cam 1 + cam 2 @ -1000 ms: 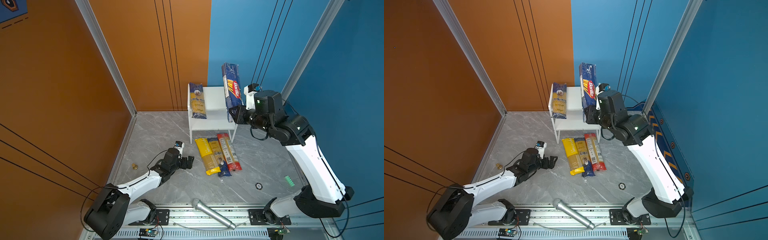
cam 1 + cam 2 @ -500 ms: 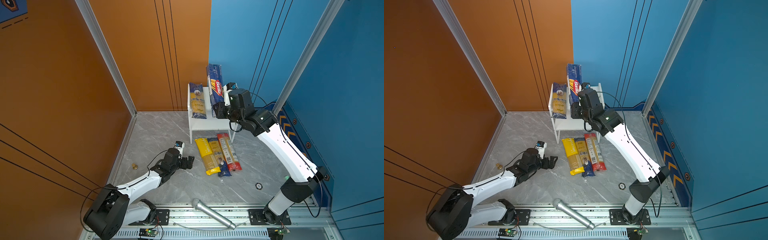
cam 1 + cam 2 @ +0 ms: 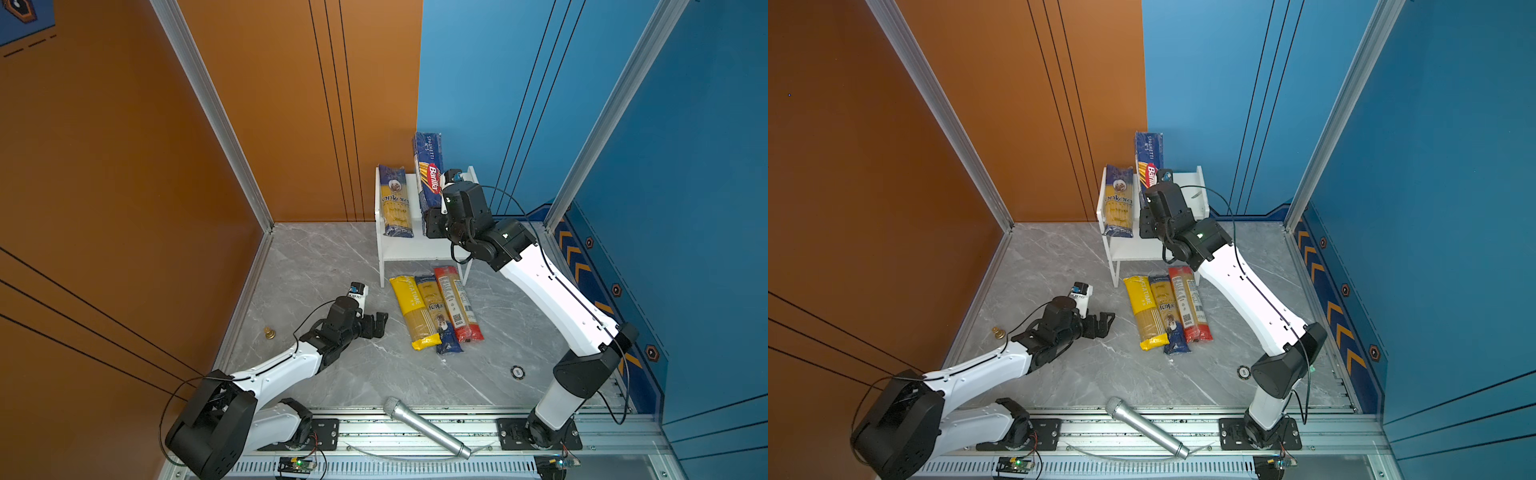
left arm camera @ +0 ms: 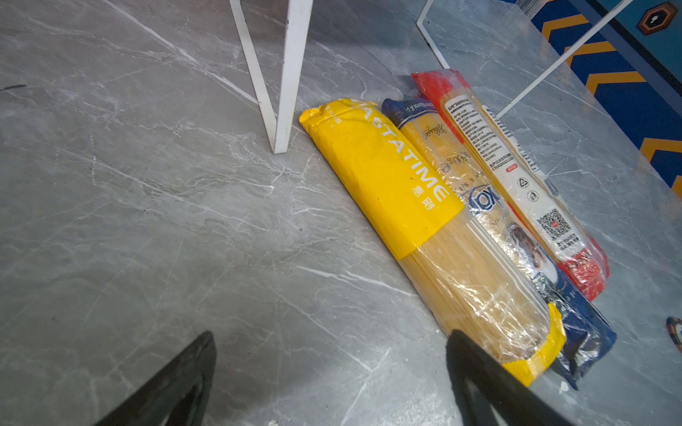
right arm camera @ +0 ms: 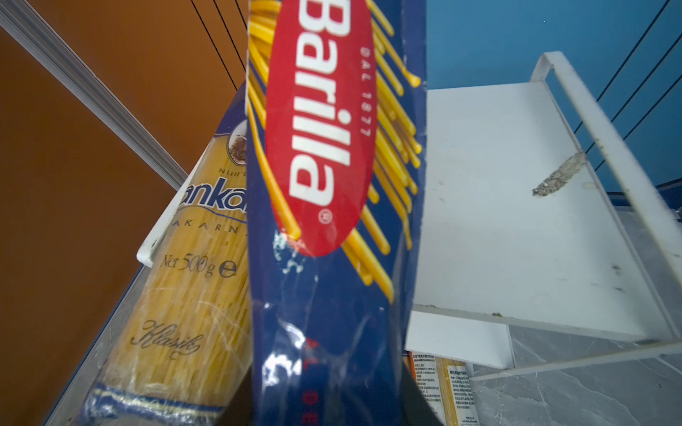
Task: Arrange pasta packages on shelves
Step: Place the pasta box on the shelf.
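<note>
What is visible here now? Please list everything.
shelf: one, white, at the back of the table.
shelved ankara bag: one, blue-yellow, top board.
Barilla bag: one, dark blue, upright beside it.
yellow bag: one, yellow, flat before the shelf.
second ankara bag: one, blue-yellow, against the yellow bag.
red-and-clear bag: one, red and clear, next in that row.
microphone: one, silver, front rail.
brass piece: one, golden, by the orange wall.
round disc: one, black, near the right arm.
left gripper: one, black, open near the yellow bag.
right gripper: one, black, shut on the Barilla bag.

Right end effector (image 3: 433, 226) clenched, high
</note>
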Available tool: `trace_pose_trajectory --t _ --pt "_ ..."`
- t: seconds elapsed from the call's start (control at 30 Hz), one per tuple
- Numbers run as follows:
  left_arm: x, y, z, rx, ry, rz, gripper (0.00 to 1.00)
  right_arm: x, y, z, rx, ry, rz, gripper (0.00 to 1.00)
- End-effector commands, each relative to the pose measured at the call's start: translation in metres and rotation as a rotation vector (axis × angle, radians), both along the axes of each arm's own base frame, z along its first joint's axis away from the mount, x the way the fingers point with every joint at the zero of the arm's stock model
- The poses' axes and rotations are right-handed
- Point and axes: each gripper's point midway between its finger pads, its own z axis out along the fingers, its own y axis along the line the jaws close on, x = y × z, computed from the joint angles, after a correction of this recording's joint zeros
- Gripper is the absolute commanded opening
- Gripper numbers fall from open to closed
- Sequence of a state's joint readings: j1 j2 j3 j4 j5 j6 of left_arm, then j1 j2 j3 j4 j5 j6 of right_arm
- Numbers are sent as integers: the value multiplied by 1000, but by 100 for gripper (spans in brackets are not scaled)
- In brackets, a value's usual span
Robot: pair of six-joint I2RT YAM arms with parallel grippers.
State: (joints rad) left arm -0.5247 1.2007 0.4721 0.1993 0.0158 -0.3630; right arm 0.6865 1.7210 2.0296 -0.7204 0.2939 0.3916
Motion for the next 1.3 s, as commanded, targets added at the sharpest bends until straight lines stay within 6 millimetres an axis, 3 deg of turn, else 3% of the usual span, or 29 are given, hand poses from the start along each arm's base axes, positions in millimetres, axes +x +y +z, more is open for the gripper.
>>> trace_pose_trajectory --t 0.0,0.97,1.27 --pt "2 -1 5 18 -17 -2 98 12 -3 54 95 -182 -47 0" --pt "1 0 5 18 -15 -1 98 29 -5 26 85 -141 -93 0" --pt "0 0 4 20 -14 -1 98 32 -4 18 79 -127 -100 8"
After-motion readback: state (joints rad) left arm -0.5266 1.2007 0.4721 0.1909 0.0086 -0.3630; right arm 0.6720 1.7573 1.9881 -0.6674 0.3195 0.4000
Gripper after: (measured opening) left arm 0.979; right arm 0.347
